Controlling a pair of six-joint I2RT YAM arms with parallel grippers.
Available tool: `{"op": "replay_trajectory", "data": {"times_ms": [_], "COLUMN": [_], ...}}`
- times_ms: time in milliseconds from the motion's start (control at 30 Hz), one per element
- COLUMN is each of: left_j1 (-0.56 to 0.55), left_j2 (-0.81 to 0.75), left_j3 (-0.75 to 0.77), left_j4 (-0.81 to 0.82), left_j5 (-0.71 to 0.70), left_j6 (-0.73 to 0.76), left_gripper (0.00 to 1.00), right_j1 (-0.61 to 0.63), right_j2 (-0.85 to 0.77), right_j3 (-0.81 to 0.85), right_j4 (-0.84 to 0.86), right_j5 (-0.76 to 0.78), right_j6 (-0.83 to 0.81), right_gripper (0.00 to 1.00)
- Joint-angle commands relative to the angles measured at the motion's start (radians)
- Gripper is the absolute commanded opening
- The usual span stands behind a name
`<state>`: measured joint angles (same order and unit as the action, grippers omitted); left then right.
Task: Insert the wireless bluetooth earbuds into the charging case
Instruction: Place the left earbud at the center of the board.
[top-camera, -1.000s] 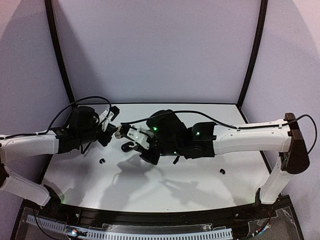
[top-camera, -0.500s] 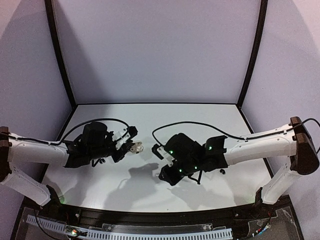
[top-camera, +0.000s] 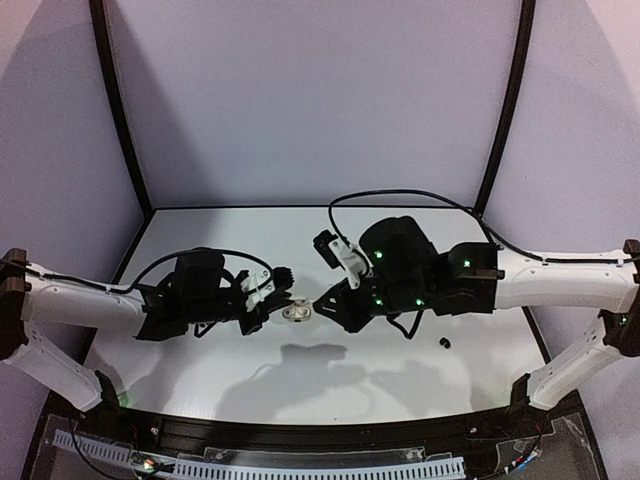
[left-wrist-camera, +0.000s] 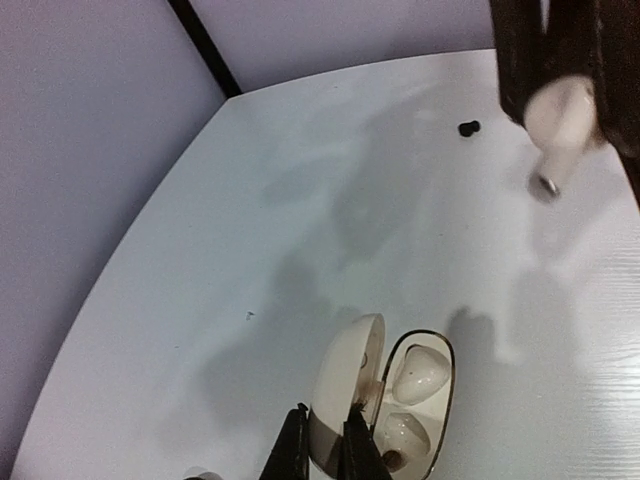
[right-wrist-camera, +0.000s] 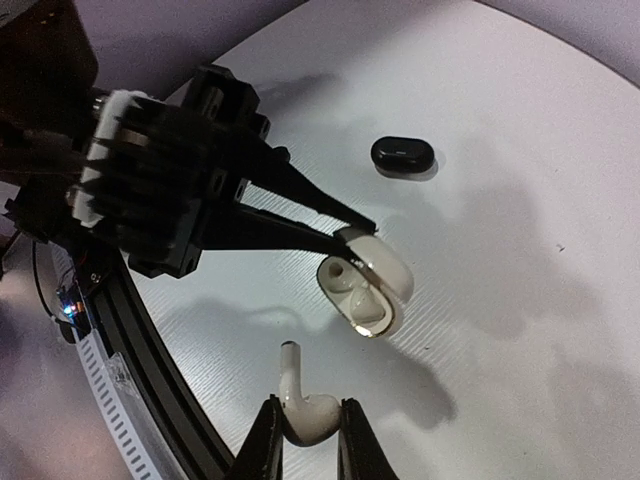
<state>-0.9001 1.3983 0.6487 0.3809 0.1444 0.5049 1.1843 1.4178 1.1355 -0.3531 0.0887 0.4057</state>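
My left gripper (left-wrist-camera: 324, 447) is shut on the open lid of the white charging case (left-wrist-camera: 421, 385), holding it a little above the table; two glossy white hollows show inside. The case (top-camera: 295, 311) hangs mid-table between both arms. My right gripper (right-wrist-camera: 306, 432) is shut on a white earbud (right-wrist-camera: 304, 410), its stem pointing up toward the case (right-wrist-camera: 372, 270), a short gap below it. The left wrist view shows that earbud (left-wrist-camera: 558, 112) at top right, apart from the case. A black earbud (top-camera: 445, 343) lies on the table to the right, also in the left wrist view (left-wrist-camera: 468, 128).
A black oval object (right-wrist-camera: 403, 153) lies on the white table (top-camera: 300, 390) beyond the case in the right wrist view. Black frame posts (top-camera: 505, 100) and purple walls close in the back and sides. The front rail (top-camera: 300, 465) runs along the near edge.
The left gripper has carried the case rightward and nearer. The right gripper, still on the white earbud, has swung up and back from the near side to just right of the case.
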Motion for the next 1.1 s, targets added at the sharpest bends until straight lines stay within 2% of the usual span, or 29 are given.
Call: {"op": "replay_trajectory", "data": {"times_ms": [0,100,133,300,400,600,767,1067], "left_j1": [-0.002,-0.002,-0.001,-0.001,0.0,0.0,0.002,0.005], "left_j2": [0.022,0.033,0.033,0.025,0.018,0.002,-0.004,-0.005], "left_j3": [0.042,0.054,0.056,0.071,0.076,0.083,0.082,0.081], "left_j4": [-0.184,-0.203,-0.203,-0.212,-0.229,-0.255,-0.266,-0.258], "left_j5": [0.13,0.127,0.117,0.056,0.032,0.014,0.0,0.004], "left_j6": [-0.098,-0.151,-0.166,-0.146,-0.133,-0.133,-0.126,-0.124], "left_gripper": [0.01,0.01,0.01,0.01,0.01,0.01,0.01,0.01], "right_j1": [0.004,-0.001,-0.008,-0.008,0.009,0.063,0.087,0.087], "right_j2": [-0.043,-0.083,-0.105,-0.085,0.001,0.266,0.282,0.278], "right_j3": [-0.011,-0.095,-0.169,-0.351,-0.363,-0.249,-0.274,-0.278], "right_j4": [-0.108,-0.087,-0.069,0.009,0.098,0.022,0.105,0.1], "right_j5": [0.038,0.043,0.046,0.077,0.035,0.007,-0.029,-0.075], "right_j6": [-0.078,-0.009,0.051,0.133,0.037,-0.112,-0.116,-0.109], "right_gripper": [0.0,0.0,0.0,0.0,0.0,0.0,0.0,0.25]}}
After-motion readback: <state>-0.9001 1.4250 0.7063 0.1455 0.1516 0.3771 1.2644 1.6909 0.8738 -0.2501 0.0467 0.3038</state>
